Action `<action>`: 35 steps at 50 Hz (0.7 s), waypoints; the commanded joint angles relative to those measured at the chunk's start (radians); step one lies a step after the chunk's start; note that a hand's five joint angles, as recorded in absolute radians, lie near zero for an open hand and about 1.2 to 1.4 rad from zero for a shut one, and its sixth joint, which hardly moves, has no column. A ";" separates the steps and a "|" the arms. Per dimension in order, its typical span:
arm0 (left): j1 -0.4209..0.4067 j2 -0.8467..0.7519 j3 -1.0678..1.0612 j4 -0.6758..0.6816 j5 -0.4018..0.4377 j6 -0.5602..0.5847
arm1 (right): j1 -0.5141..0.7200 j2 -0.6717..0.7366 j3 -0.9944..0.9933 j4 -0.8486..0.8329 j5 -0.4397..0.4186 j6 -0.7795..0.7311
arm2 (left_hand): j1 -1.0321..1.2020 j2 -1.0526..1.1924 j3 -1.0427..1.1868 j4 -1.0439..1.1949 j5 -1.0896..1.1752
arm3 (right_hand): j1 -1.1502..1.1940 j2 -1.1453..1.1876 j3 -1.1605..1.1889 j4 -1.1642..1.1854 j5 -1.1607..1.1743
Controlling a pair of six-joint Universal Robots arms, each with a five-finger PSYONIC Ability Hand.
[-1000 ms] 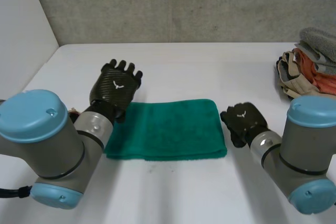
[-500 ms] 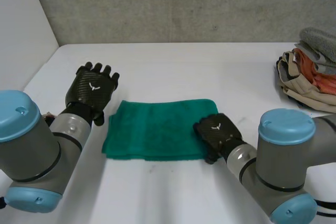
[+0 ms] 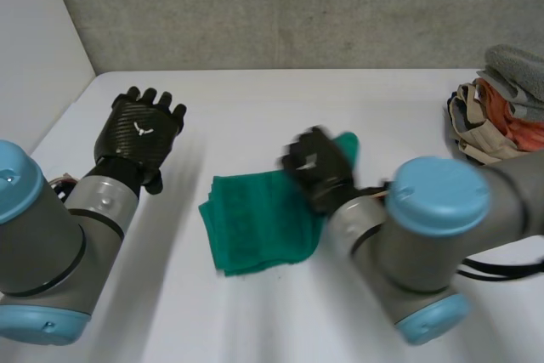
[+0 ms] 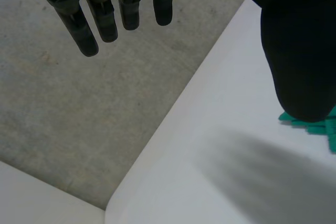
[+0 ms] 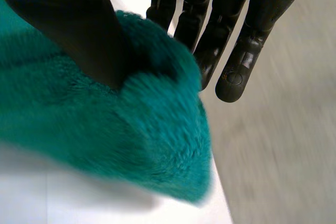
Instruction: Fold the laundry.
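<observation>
A green towel [image 3: 255, 223] lies in folded layers on the white table [image 3: 255, 108], its right end lifted. My right hand [image 3: 319, 166] is shut on that raised end above the towel's middle. In the right wrist view the thumb [image 5: 68, 30] pinches the green towel [image 5: 115, 135] against the fingers [image 5: 236, 51]. My left hand [image 3: 140, 129] hovers open to the left of the towel, apart from it. In the left wrist view the fingers [image 4: 105, 14] hang straight over the table's edge, and a bit of green towel [image 4: 315, 125] peeks out past the thumb.
A pile of unfolded laundry [image 3: 501, 116], grey, beige and orange, sits at the table's back right. A grey wall [image 3: 280, 6] runs behind the table. The table's left edge [image 4: 173, 108] lies close to my left hand.
My right hand came in from the right, closed on the towel's right end and carried it up and leftward. My left hand drew away to the left.
</observation>
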 commanded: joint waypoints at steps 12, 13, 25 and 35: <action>0.042 0.027 0.025 0.004 -0.001 -0.060 | 0.102 0.042 -0.029 -0.028 -0.170 0.152 | -0.023 -0.025 -0.032 -0.028 -0.047 | -0.775 -0.992 -1.015 -1.016 -0.979; 0.040 0.024 0.036 0.005 -0.001 -0.066 | 0.081 0.013 -0.023 -0.028 -0.164 0.220 | -0.023 -0.025 -0.032 -0.028 -0.047 | -0.775 -0.992 -1.015 -1.016 -0.979; -0.142 -0.159 0.251 -0.013 -0.001 -0.264 | -0.090 -0.137 -0.030 0.106 -0.147 0.892 | 0.001 -0.001 -0.007 -0.004 -0.022 | -0.775 -0.992 -1.015 -1.016 -0.979; -0.182 -0.340 0.329 -0.257 -0.048 -0.328 | -0.088 0.154 -0.363 0.467 -0.159 0.900 | 0.001 -0.001 -0.007 -0.004 -0.022 | -0.775 -0.992 -1.015 -1.016 -0.979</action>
